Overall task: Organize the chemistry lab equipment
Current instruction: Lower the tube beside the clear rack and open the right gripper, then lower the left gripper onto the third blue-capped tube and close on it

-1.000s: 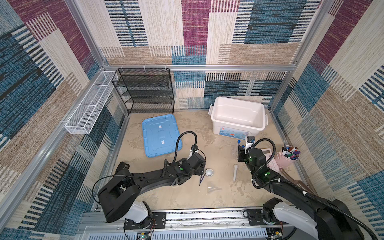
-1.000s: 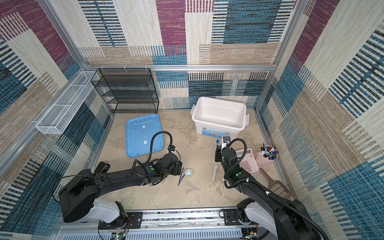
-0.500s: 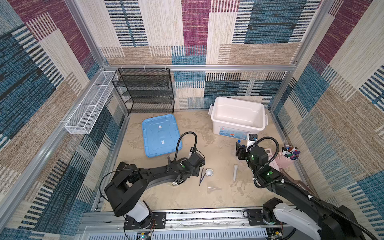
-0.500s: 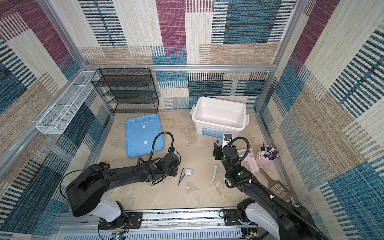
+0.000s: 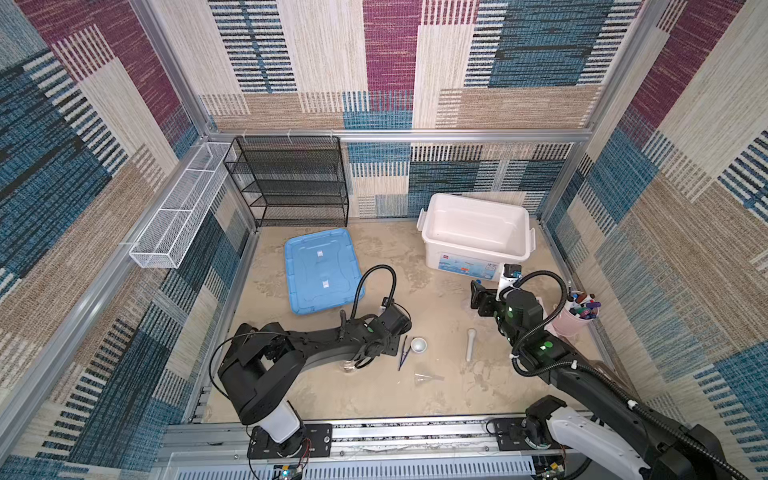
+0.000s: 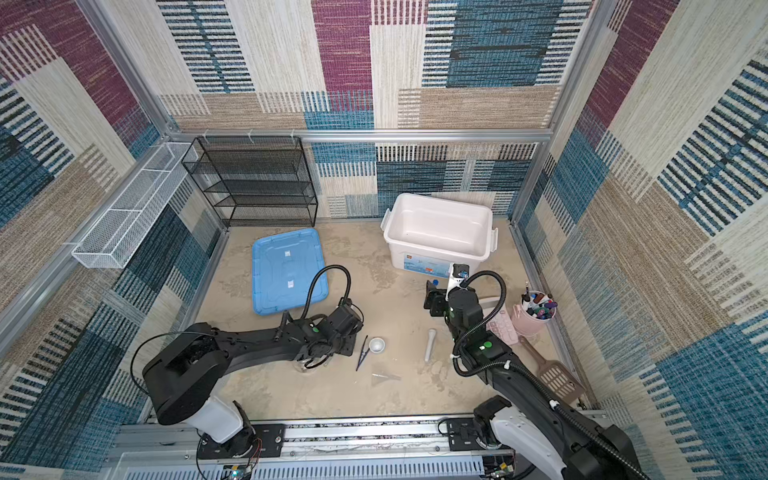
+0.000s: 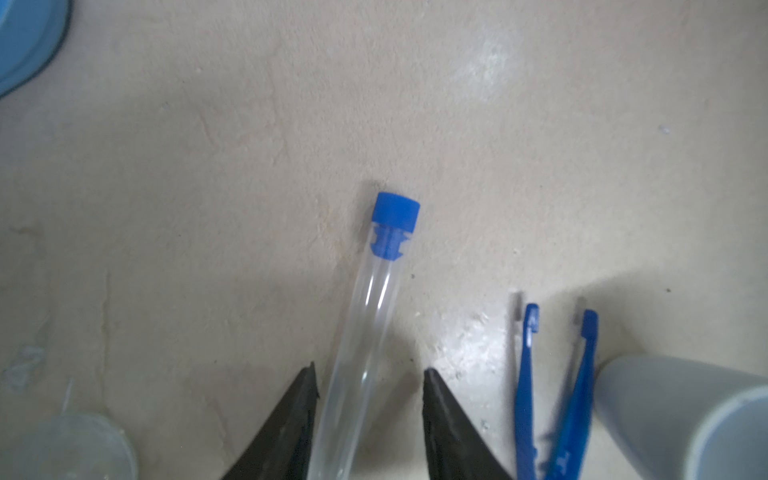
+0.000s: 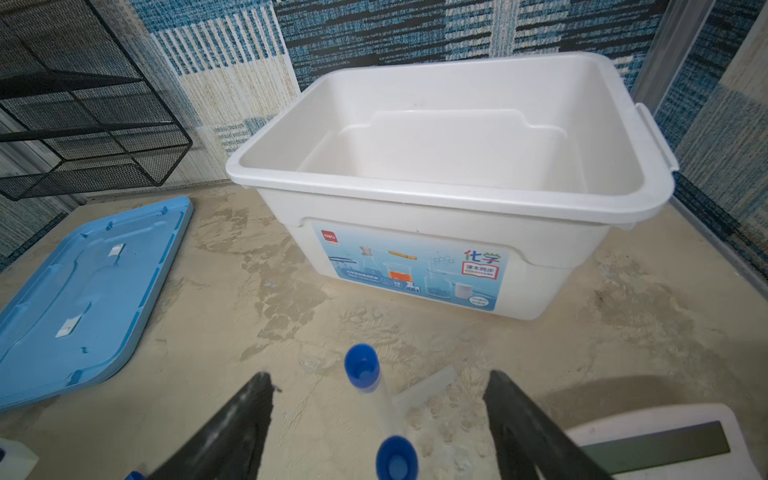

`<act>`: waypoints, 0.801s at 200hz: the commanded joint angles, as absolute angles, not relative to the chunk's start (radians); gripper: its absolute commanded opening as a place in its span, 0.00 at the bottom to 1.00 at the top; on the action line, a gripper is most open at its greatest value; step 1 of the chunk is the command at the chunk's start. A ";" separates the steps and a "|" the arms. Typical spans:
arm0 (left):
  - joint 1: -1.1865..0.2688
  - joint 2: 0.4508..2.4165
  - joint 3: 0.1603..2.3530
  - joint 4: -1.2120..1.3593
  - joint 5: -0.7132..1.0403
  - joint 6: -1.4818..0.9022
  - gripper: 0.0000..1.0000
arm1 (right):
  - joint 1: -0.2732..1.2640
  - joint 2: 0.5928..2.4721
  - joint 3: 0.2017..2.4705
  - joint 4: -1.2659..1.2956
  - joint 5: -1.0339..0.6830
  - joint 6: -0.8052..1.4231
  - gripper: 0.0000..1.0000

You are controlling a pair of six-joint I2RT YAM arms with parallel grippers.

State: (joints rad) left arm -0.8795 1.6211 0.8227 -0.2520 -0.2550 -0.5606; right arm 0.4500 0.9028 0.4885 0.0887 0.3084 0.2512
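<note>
**Two robot arms work a sandy tabletop inside a woven-panelled cell**

A mottled beige tabletop (image 5: 374, 399) fills a cell walled with woven patchwork panels in blue, maroon and cream, framed by aluminium rails. Against the back wall stand a black mesh shelf (image 5: 291, 183) and an open white tub (image 5: 473, 226). A light blue lid (image 5: 322, 270) lies flat in front of the shelf. A white wire basket (image 5: 183, 208) hangs on the left wall.

The left gripper (image 7: 370, 370) is low over the table. Its fingers are partly spread either side of a lying test tube (image 7: 374, 299), one close against it and a gap at the other. Just beside it lie the dark blue tweezers (image 7: 552, 395) and the small white mortar (image 5: 418, 344). The pestle (image 5: 470, 344) and clear funnel (image 5: 424, 377) lie nearby.

The right gripper (image 8: 380, 374), fingers spread wide and holding nothing, hovers over two capped test tubes (image 8: 361, 368). They stand in the clear rack (image 8: 428, 392) in front of the tub. A pink cup of markers (image 5: 575, 316) stands by the right wall.
</note>
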 commanded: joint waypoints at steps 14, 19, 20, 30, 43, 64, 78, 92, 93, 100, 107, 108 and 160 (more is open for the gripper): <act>-0.877 1.639 0.832 -0.267 -0.221 -0.535 0.39 | 0.446 0.895 0.502 0.072 0.285 0.285 0.85; -0.877 1.642 0.834 -0.265 -0.217 -0.533 0.38 | 0.446 0.894 0.504 0.068 0.285 0.287 0.85; -0.877 1.643 0.833 -0.266 -0.217 -0.533 0.38 | 0.446 0.893 0.503 0.068 0.285 0.289 0.85; -0.876 1.650 0.837 -0.262 -0.211 -0.534 0.35 | 0.445 0.889 0.502 0.067 0.282 0.294 0.86; -0.877 1.659 0.842 -0.259 -0.199 -0.530 0.30 | 0.444 0.880 0.502 0.063 0.280 0.299 0.87; -0.876 1.672 0.852 -0.258 -0.188 -0.526 0.26 | 0.441 0.874 0.501 0.057 0.280 0.301 0.87; -0.875 1.676 0.856 -0.258 -0.186 -0.525 0.24 | 0.440 0.872 0.502 0.054 0.281 0.298 0.87; -0.876 1.678 0.860 -0.254 -0.184 -0.521 0.22 | 0.440 0.876 0.499 0.049 0.283 0.298 0.86; -0.876 1.677 0.860 -0.253 -0.184 -0.521 0.22 | 0.440 0.876 0.499 0.049 0.283 0.298 0.86; -0.875 1.677 0.860 -0.253 -0.184 -0.519 0.21 | 0.440 0.875 0.499 0.049 0.283 0.300 0.86; -0.876 1.676 0.860 -0.252 -0.184 -0.519 0.20 | 0.440 0.876 0.498 0.049 0.283 0.303 0.86; -0.875 1.676 0.861 -0.251 -0.184 -0.518 0.20 | 0.439 0.876 0.498 0.049 0.284 0.304 0.86; -0.876 1.675 0.860 -0.234 -0.178 -0.499 0.15 | 0.438 0.871 0.499 0.046 0.283 0.310 0.83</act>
State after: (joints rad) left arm -0.8757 1.6695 0.8593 -0.2214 -0.2176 -0.5209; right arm 0.4374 0.8757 0.4927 0.0395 0.2871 0.2985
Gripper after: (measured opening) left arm 0.176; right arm 0.842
